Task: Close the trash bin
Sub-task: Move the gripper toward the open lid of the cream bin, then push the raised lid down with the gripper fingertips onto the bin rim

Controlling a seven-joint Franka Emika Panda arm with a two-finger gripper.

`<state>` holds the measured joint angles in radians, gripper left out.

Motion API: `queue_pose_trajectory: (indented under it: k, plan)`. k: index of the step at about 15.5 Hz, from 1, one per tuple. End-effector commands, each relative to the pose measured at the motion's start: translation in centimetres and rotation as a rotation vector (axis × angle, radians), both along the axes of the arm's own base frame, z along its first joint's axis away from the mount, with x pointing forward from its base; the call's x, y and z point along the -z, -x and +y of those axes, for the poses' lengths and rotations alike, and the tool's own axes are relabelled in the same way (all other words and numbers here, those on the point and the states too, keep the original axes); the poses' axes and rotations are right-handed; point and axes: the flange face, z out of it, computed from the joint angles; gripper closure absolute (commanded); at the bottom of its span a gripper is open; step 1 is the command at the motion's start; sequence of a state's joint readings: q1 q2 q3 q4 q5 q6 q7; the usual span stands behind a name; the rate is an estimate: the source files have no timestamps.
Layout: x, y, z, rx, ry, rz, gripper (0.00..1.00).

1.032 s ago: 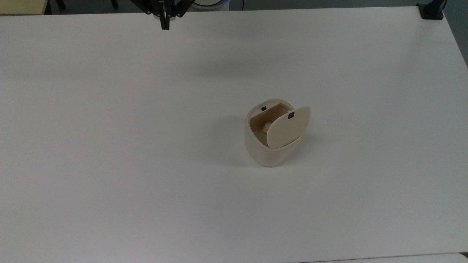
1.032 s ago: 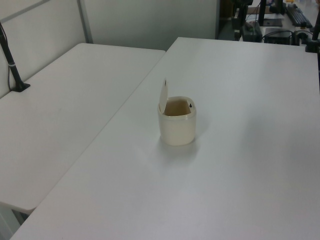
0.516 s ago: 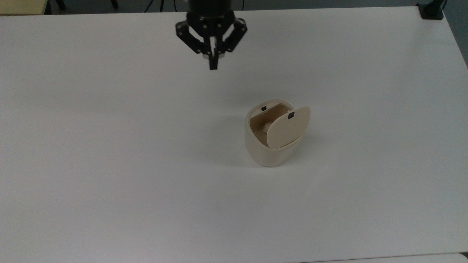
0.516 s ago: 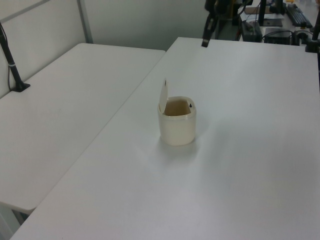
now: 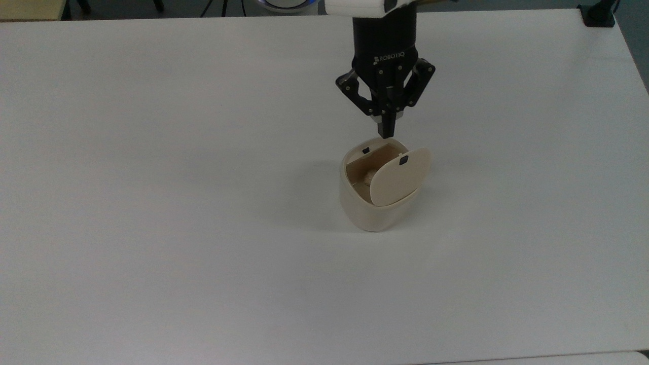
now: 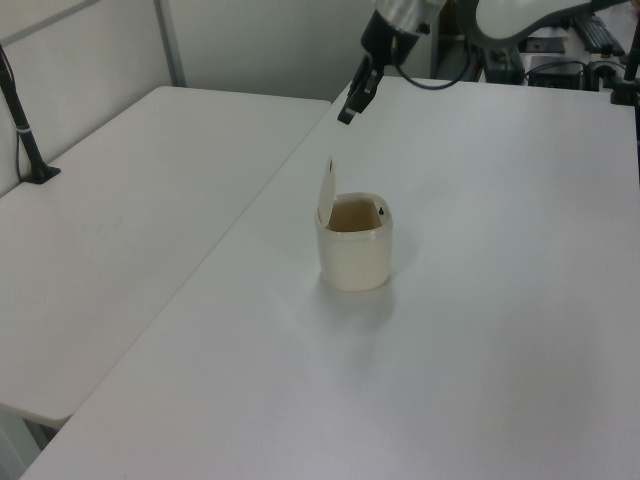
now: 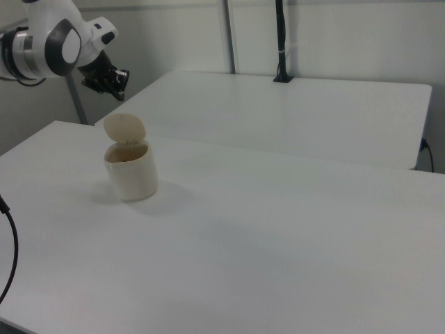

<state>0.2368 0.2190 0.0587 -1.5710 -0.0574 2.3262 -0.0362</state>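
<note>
The trash bin (image 5: 372,190) is seen standing upright on the white table (image 5: 152,203), right of centre in the top view and well away from every edge. Its lid (image 5: 399,176) is raised, nearly upright, so the tan interior is exposed. The gripper (image 5: 386,133) is held in the air above the bin's far rim, toward the table's far edge, with the jaws drawn together and nothing gripped.
</note>
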Motion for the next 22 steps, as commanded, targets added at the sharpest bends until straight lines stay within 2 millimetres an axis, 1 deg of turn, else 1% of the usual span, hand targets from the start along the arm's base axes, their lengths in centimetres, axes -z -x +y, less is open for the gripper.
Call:
queue_pose_trajectory:
  k: [1, 2, 3, 4, 6, 8, 12, 17, 20, 22]
  plan:
    - [1.2, -0.9, 2.7, -0.086, 0.014, -0.066, 0.93]
    - [1.3, -1.0, 3.3, -0.098, 0.014, -0.079, 0.93]
    - [2.2, -1.3, 3.6, -0.110, 0.020, -0.078, 0.93]
    - [2.6, -1.5, 3.8, -0.116, 0.020, -0.085, 0.92]
    - [2.8, -1.8, 4.0, -0.118, 0.010, -0.114, 0.92]
    - [3.6, -1.9, 4.5, -0.125, 0.012, -0.107, 0.92]
    - [3.6, -1.9, 4.2, -0.133, 0.030, -0.095, 0.93]
    - [5.2, -1.6, 3.5, -0.200, 0.104, 0.000, 0.93]
    - [6.4, -1.1, 3.2, -0.229, 0.145, 0.092, 0.93]
    - [6.8, -0.9, 2.6, -0.237, 0.165, 0.138, 0.93]
